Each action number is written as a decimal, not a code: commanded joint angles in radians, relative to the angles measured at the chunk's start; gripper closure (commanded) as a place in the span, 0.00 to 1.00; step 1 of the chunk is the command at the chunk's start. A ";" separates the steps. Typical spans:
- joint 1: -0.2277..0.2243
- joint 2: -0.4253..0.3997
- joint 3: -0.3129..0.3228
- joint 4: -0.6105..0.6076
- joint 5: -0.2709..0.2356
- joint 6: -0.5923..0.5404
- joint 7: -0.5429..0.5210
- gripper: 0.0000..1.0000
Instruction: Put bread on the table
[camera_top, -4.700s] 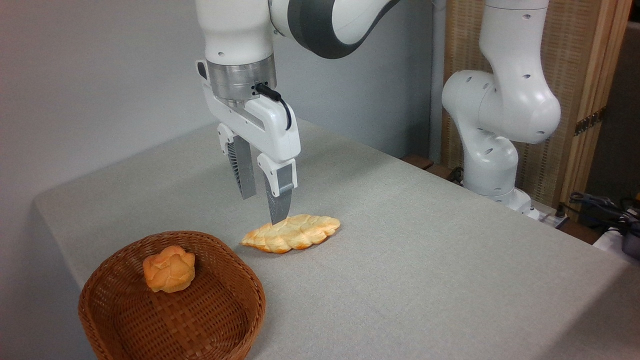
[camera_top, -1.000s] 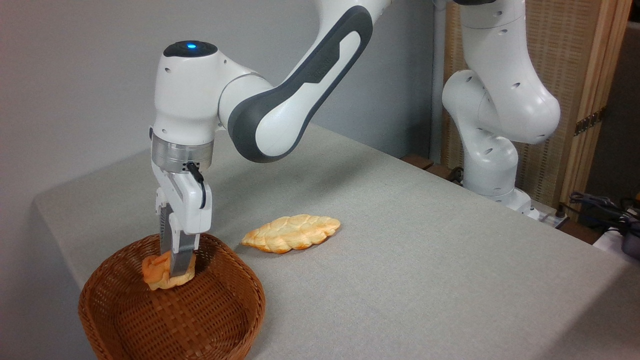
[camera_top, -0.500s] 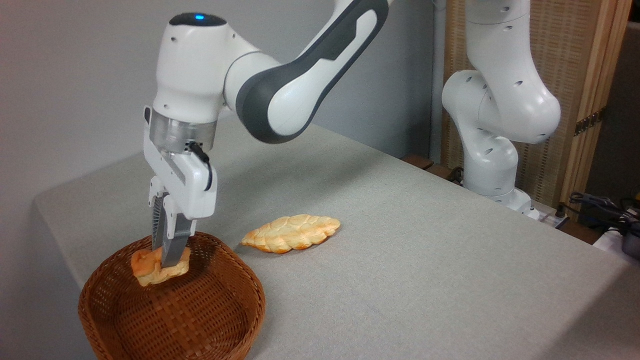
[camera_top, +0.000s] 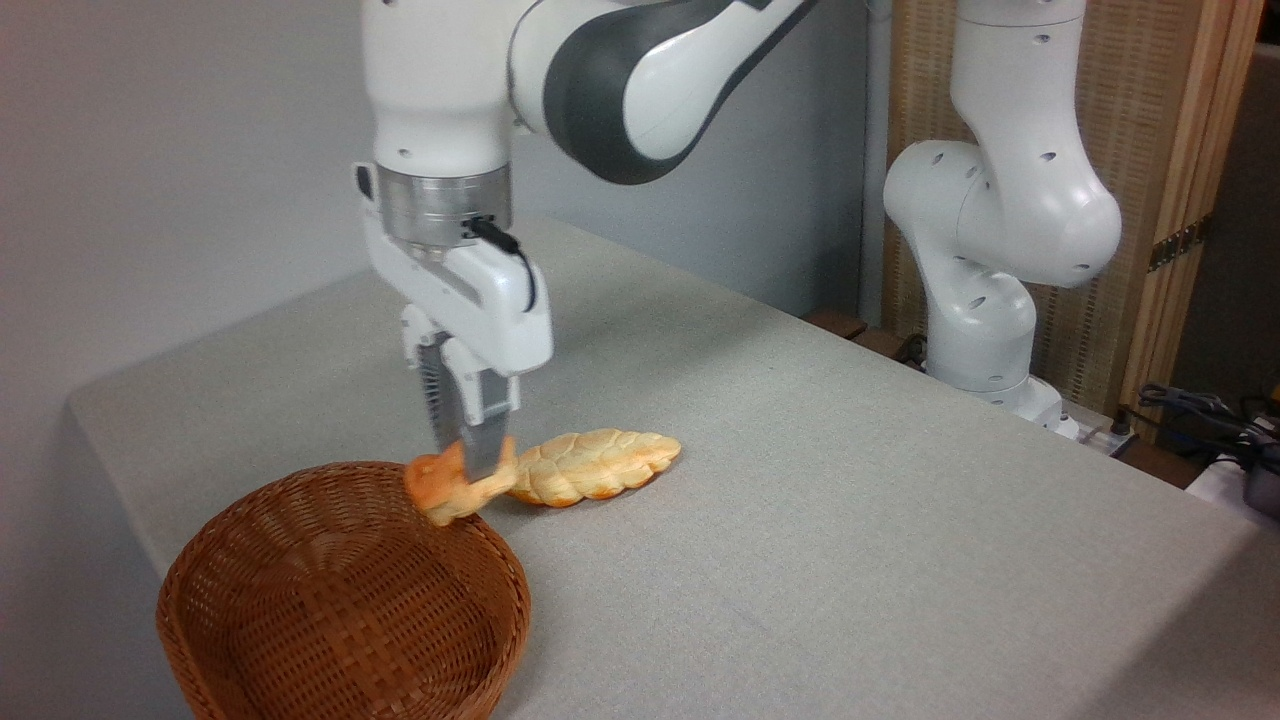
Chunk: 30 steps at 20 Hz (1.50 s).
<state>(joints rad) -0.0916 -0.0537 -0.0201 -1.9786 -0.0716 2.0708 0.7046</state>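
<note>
Bread (camera_top: 445, 487) now lifted out of basket (camera_top: 340, 600), hanging pinched between closed end effector (camera_top: 467, 462) fingers over basket's far rim; carrying clear of braided loaf (camera_top: 595, 465) just beside, then lowering onto bare worktop (camera_top: 850, 520) before releasing

This looks like a robotics lab or test room. A white and grey jointed robot arm (camera_top: 1000, 220) is mounted beside a large table draped in plain light grey cloth (camera_top: 850, 520), against a bare grey wall (camera_top: 150, 150). A folding woven screen in a wooden frame (camera_top: 1150, 120) and loose black cables (camera_top: 1200, 410) sit at the right.
</note>
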 joint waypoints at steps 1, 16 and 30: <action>-0.007 -0.109 0.028 -0.137 -0.028 -0.060 -0.014 0.51; -0.017 -0.103 0.037 -0.155 -0.037 -0.198 -0.002 0.00; -0.014 -0.107 0.042 -0.125 -0.037 -0.196 0.004 0.00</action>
<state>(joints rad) -0.1007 -0.1558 0.0089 -2.1230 -0.0945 1.8930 0.7018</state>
